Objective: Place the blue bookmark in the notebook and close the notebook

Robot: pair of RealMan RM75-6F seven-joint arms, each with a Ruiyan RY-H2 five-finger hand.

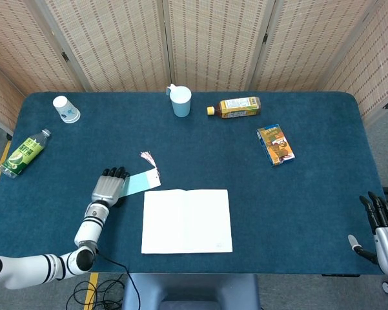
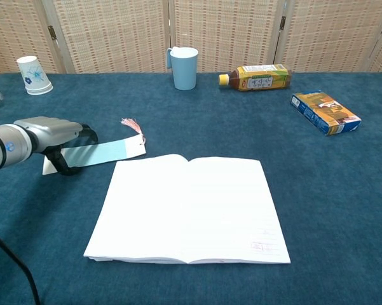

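Bookmark (image 2: 105,152) lies on the desk (image 1: 310,194), just left of the open notebook (image 2: 191,206). Your left hand (image 2: 54,140) pinches its left end. Your right hand (image 1: 382,227) waits open, well apart. Slide the bookmark right.

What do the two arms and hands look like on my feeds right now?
The left hand has a silver-grey metallic back with black fingers; its forearm is white and its arm carries black ring bands at the joints. A thin black cable trails below it. The right hand shows black fingers over a pale grey palm body, with a small grey-tipped part at its side.
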